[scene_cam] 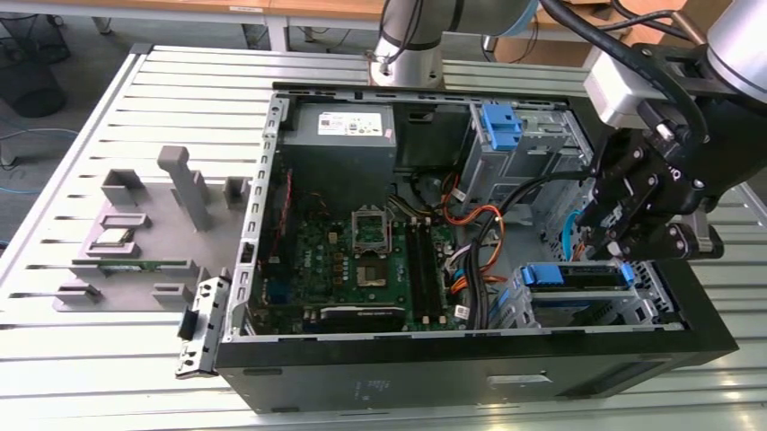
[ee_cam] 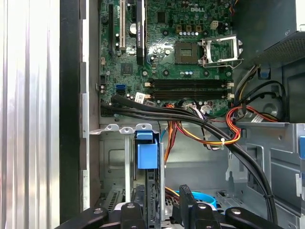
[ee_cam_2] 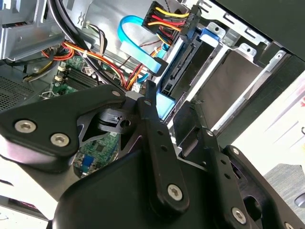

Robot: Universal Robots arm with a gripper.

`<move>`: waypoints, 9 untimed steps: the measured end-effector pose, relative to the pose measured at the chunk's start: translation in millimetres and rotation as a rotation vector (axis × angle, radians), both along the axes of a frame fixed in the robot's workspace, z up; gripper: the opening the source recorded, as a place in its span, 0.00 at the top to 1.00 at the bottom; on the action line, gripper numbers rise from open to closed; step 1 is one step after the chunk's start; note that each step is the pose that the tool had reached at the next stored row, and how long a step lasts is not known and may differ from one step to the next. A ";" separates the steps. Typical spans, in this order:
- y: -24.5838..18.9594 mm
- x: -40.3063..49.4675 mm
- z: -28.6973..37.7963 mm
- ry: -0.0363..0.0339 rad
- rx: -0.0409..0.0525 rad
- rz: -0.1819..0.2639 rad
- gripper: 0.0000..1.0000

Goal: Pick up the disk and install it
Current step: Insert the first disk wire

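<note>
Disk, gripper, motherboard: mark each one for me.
disk (scene_cam: 577,276), exterior view, on its blue bracket's face.
gripper (scene_cam: 624,247), exterior view, on its lower end by the disk.
motherboard (ee_cam: 163,67), first wrist view, on bare green board beside the processor socket.

The disk (scene_cam: 558,276) — blue-framed, dark-bodied, seen edge-on — stands on its edge inside a drive bay (scene_cam: 599,310) of the open computer case (scene_cam: 480,364), toward the exterior view's right

Exterior view sits high up, looking steeply down on the whole open case (scene_cam: 359,377). Both wrist views hover close over its 4 o'clock corner, sharing the motherboard (ee_cam: 167,62).
</note>
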State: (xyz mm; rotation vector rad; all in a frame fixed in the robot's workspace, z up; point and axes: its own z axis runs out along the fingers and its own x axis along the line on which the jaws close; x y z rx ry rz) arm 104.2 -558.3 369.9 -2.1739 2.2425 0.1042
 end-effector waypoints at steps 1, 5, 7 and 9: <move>0.3 0.0 0.0 0.0000 -0.0001 0.000 0.58; 2.0 0.0 -0.1 -0.0001 0.0000 0.000 0.58; 2.7 0.0 -0.2 0.0000 0.0000 0.000 0.58; 2.9 0.0 -0.2 0.0000 -0.0001 0.000 0.58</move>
